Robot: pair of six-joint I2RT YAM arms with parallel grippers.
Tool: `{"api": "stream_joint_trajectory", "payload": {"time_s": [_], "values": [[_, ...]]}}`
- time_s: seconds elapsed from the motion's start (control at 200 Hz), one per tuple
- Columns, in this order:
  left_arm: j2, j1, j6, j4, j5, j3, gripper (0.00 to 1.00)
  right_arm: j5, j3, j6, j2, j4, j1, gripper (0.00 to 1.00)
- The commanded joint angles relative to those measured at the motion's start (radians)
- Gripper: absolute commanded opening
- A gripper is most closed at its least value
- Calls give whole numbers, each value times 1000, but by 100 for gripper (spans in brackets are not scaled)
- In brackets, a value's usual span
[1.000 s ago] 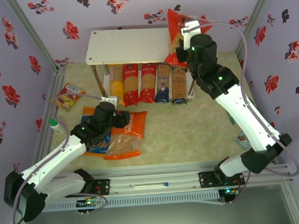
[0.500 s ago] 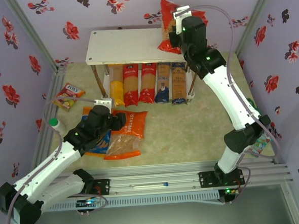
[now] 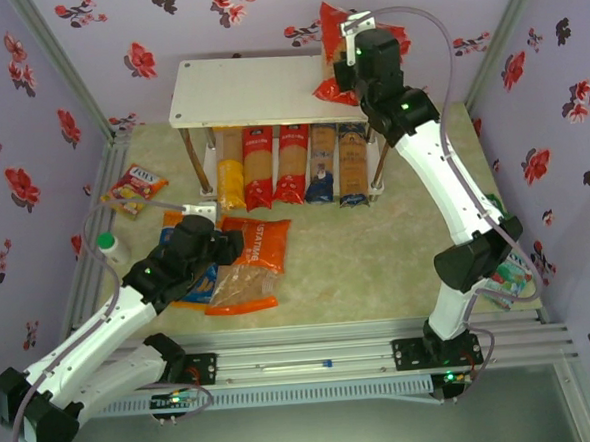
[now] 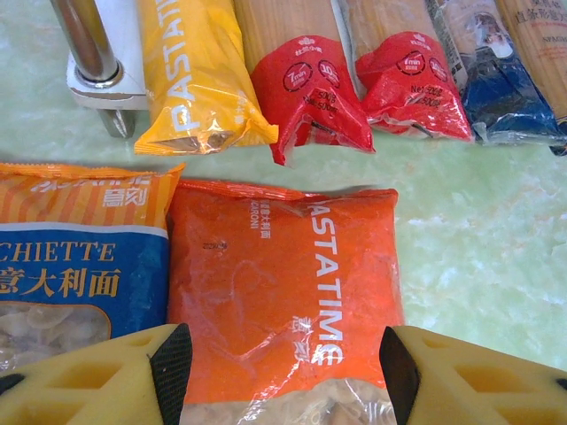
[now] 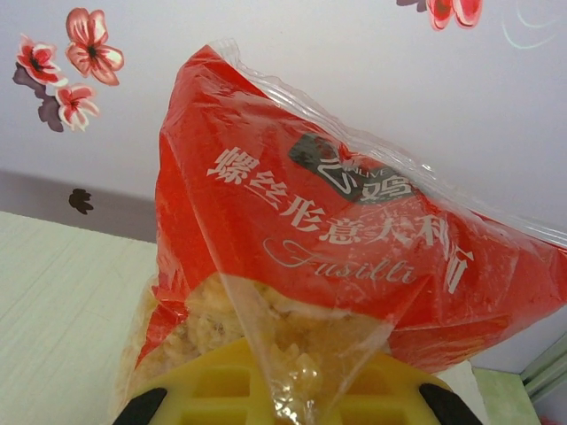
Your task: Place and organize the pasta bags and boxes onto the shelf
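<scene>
The white shelf (image 3: 247, 89) stands at the back. On its lower tier lie a yellow pasta box (image 3: 230, 175) (image 4: 190, 71), two red ones (image 3: 259, 173) (image 3: 292, 166), a dark blue one and a tan one. My right gripper (image 3: 343, 63) (image 5: 283, 398) is shut on the red bag (image 3: 333, 48) (image 5: 337, 239) and holds it above the right end of the shelf top. An orange bag (image 3: 253, 264) (image 4: 283, 283) and a blue-orange bag (image 3: 200, 279) (image 4: 80, 257) lie flat on the table. My left gripper (image 3: 226, 243) (image 4: 283, 372) hovers open over the orange bag, a finger on each side.
A yellow-red snack packet (image 3: 133, 191) lies at the left, with a white bottle (image 3: 106, 248) near the left rail. A green packet (image 3: 509, 283) sits by the right arm's elbow. The shelf's metal post (image 4: 84, 40) stands just left of the yellow box.
My right arm has moved the red bag farther back, over the shelf's right end. My left arm has shifted slightly, its gripper still open over the orange bag.
</scene>
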Motion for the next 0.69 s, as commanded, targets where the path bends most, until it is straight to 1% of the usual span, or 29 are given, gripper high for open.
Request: {"api": "stream_joint_trajectory", "payload": {"time_s": [0.0,0.69], "values": [[-9,7,-10,-12,-22,-2,61,7,67,13,-25,129,-11,0],[9,6,-7,-2,-21,-3,62,10,61,41,-2,116,-22,0]]}}
